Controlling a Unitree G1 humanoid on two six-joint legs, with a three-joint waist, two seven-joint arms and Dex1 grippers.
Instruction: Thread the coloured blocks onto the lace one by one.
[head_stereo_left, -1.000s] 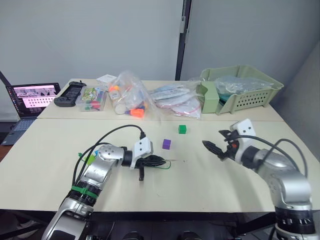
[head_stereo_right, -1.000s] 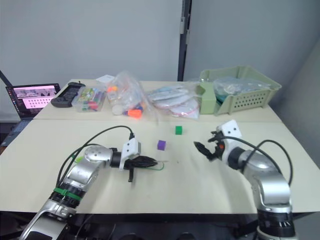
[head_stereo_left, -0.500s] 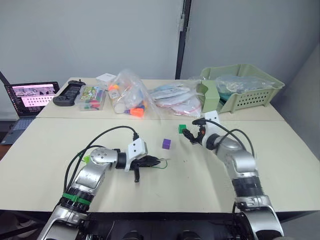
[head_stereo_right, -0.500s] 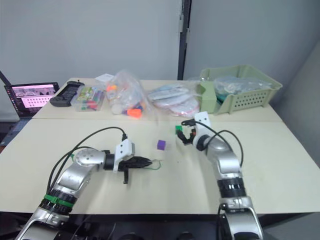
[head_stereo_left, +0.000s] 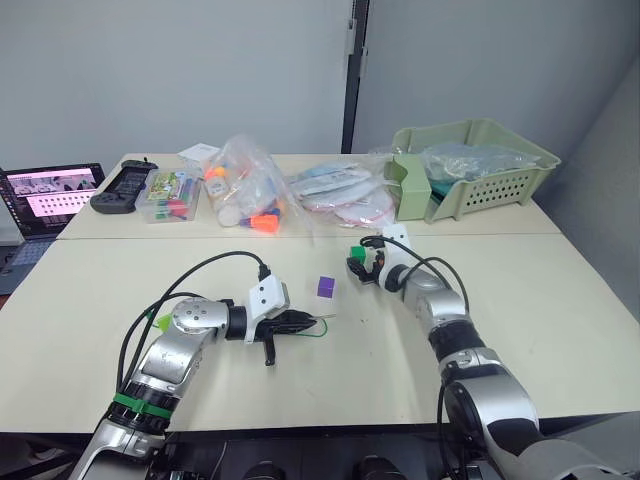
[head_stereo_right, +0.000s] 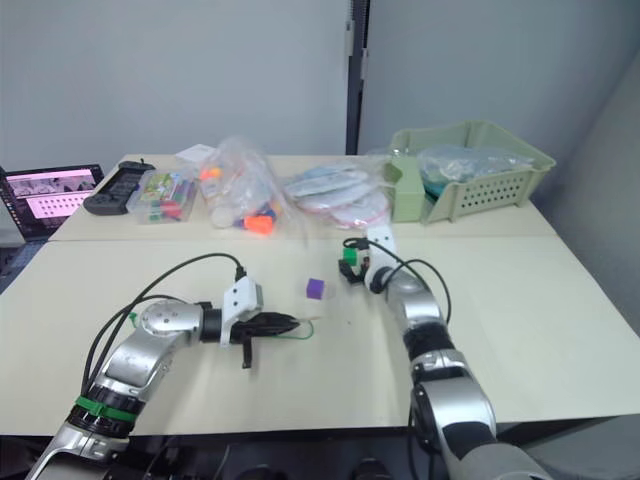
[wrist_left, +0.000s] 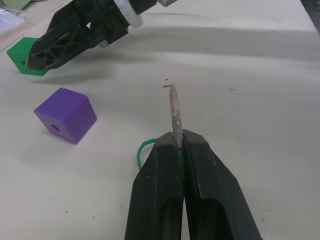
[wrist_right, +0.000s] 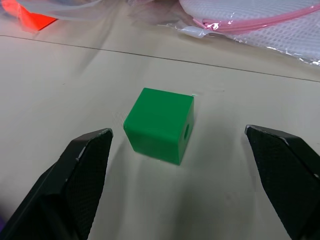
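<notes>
My left gripper (wrist_left: 179, 150) is shut on the lace, a thin green cord (wrist_left: 141, 152) whose stiff greyish tip (wrist_left: 174, 107) sticks out past the fingers just above the table. A purple block (head_stereo_left: 325, 286) with its hole showing lies a little beyond that tip. Farther back sits a dark green block (wrist_right: 160, 125), hole facing sideways. My right gripper (wrist_right: 177, 137) is open, low over the table, one finger on each side of the green block and not touching it. A small lime green piece (head_stereo_left: 163, 321) lies by my left forearm.
Clear bags of orange and pink toys (head_stereo_left: 245, 195) and flat packets (head_stereo_left: 340, 195) lie along the back table. A pale green basket (head_stereo_left: 470, 165) stands at the back right. At the back left are a laptop (head_stereo_left: 50, 190), a black controller (head_stereo_left: 118, 188) and a clear box (head_stereo_left: 170, 195).
My right arm swung from the table's right side toward the middle and now straddles the green block. My left gripper stays shut on the lace. The camera has shifted a little.
</notes>
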